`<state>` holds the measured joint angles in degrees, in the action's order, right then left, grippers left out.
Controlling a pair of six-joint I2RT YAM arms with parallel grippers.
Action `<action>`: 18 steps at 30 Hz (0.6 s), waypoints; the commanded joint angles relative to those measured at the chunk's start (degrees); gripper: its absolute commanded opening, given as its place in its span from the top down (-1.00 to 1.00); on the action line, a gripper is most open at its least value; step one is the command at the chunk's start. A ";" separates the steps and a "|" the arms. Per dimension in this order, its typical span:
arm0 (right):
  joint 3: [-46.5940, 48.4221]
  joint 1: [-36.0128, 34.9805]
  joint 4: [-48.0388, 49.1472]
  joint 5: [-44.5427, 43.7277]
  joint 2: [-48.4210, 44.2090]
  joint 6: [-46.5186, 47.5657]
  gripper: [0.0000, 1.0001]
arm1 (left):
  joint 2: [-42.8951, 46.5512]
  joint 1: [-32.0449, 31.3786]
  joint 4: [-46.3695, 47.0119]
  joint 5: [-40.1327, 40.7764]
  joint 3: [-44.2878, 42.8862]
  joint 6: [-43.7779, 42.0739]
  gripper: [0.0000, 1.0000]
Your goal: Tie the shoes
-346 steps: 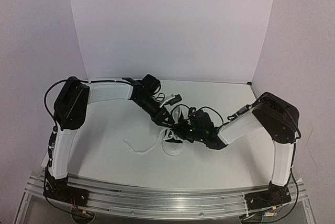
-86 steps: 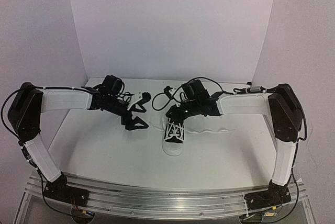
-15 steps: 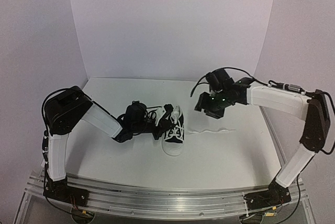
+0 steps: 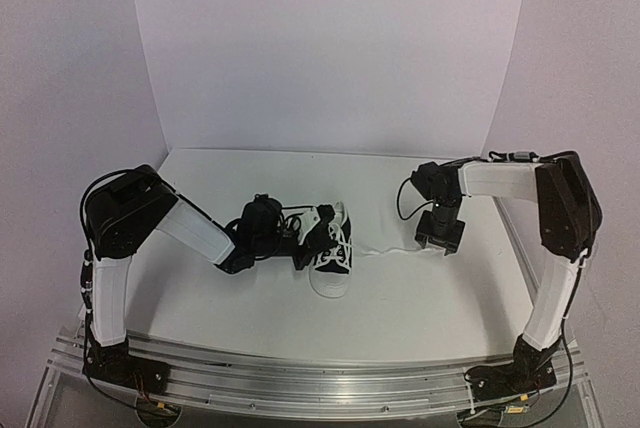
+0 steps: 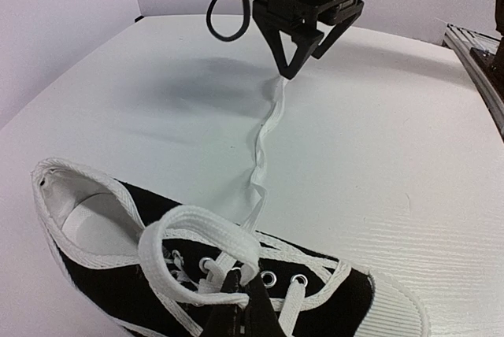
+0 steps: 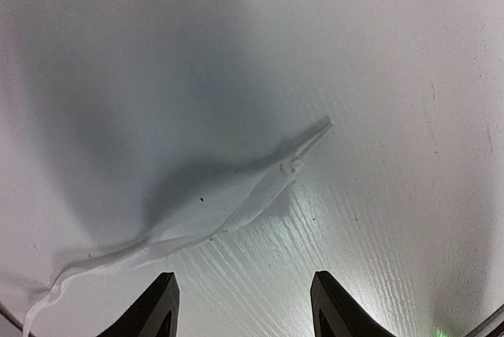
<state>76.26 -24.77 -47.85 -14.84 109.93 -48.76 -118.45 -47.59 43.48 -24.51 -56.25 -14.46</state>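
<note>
Right wrist: right claw (image 6: pixel 244 278) spread over lace (image 6: pixel 260 194)

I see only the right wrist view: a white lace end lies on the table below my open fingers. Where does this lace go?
Observer: The lace runs across the table to the sneaker, which stands left of the right gripper in the top view.
Operator: And the other arm?
Observer: The left gripper is shut on a lace loop beside the eyelets.
Operator: How does the shoe lie?
Observer: Its white toe cap points toward the table's near edge.
</note>
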 commanded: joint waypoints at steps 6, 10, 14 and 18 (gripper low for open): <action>6.05 0.78 -0.11 -3.33 4.07 -3.68 -0.11 | 0.07 -0.52 0.30 -1.29 -1.30 -2.59 1.00; 6.41 1.47 1.38 -2.53 5.27 -4.69 -0.10 | 0.15 -0.51 0.38 -1.07 -1.28 -2.64 1.00; 4.44 1.75 3.18 -0.41 7.05 -5.92 -0.08 | 0.31 -0.51 0.63 -0.73 -1.25 -2.86 1.00; 2.46 1.78 4.15 -0.79 7.47 -6.69 -0.02 | 0.50 -0.52 0.70 -0.52 -1.07 -2.88 1.00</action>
<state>80.33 -23.27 -44.50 -15.77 116.51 -53.31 -118.45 -47.75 43.48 -24.49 -56.25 -16.70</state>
